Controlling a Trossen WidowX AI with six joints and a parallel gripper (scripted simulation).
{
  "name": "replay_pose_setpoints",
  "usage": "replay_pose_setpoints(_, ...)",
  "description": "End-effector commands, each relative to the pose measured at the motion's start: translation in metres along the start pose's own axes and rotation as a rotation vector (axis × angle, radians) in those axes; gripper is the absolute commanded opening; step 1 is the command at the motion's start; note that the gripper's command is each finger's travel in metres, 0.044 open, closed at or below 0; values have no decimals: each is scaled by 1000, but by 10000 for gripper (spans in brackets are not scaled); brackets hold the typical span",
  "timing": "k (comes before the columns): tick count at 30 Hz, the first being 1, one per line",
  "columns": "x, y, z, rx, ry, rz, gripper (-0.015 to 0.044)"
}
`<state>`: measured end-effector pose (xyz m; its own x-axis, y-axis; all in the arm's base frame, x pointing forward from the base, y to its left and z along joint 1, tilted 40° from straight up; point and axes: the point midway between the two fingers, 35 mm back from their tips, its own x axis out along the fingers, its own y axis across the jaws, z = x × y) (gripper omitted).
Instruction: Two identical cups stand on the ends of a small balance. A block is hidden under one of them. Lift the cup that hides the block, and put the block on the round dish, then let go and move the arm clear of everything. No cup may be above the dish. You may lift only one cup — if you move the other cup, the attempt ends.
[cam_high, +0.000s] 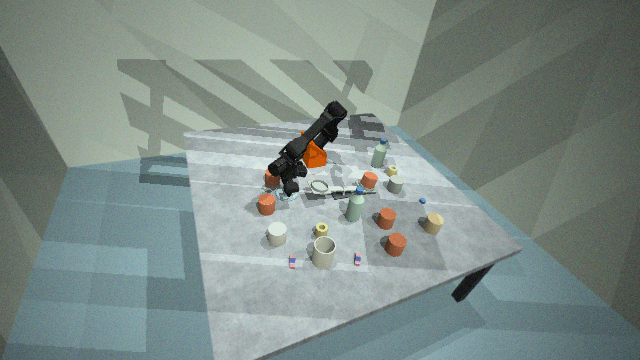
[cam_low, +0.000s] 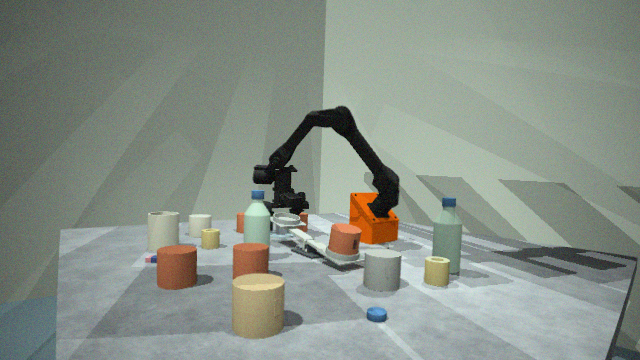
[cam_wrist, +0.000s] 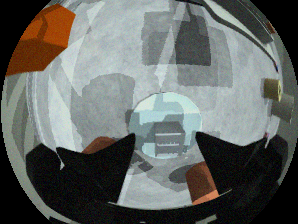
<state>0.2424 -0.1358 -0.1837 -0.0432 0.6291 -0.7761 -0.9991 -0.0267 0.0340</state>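
My gripper (cam_high: 290, 193) (cam_low: 288, 212) (cam_wrist: 166, 136) is open, pointing down low over the round pale-blue dish (cam_high: 294, 198) (cam_wrist: 191, 111). The grey block (cam_wrist: 169, 142) shows between the spread fingertips in the wrist view, over the dish; whether it rests flat there is hard to tell. In the top and exterior views the gripper hides it. The balance (cam_high: 345, 189) (cam_low: 314, 243) is tilted. An orange cup (cam_high: 369, 180) (cam_low: 344, 240) stands on its lower end; the ring holder (cam_high: 319, 191) at its raised end is empty. No cup shows above the dish.
Orange cups (cam_high: 272, 179) (cam_high: 266, 205) stand on either side of the dish. A green bottle (cam_high: 354, 208) (cam_low: 256, 225) stands in front of the balance, a grey cylinder (cam_high: 395, 185) (cam_low: 382, 270) beyond its cup end. A white cylinder (cam_high: 277, 234) and beige mug (cam_high: 324, 255) stand farther forward.
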Motion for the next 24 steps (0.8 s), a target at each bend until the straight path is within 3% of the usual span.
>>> replay_pose_setpoints(1, -28, -1, -1, -1, 3, -5, 440)
replay_pose_setpoints(3, -54, 0, 0, 1, 1, -7, 440)
replay_pose_setpoints(8, -59, 0, 0, 1, 1, -7, 440)
replay_pose_setpoints(12, -98, 2, 1, 6, -1, -11, 440)
replay_pose_setpoints(24, -100, 2, 1, 6, -1, -11, 440)
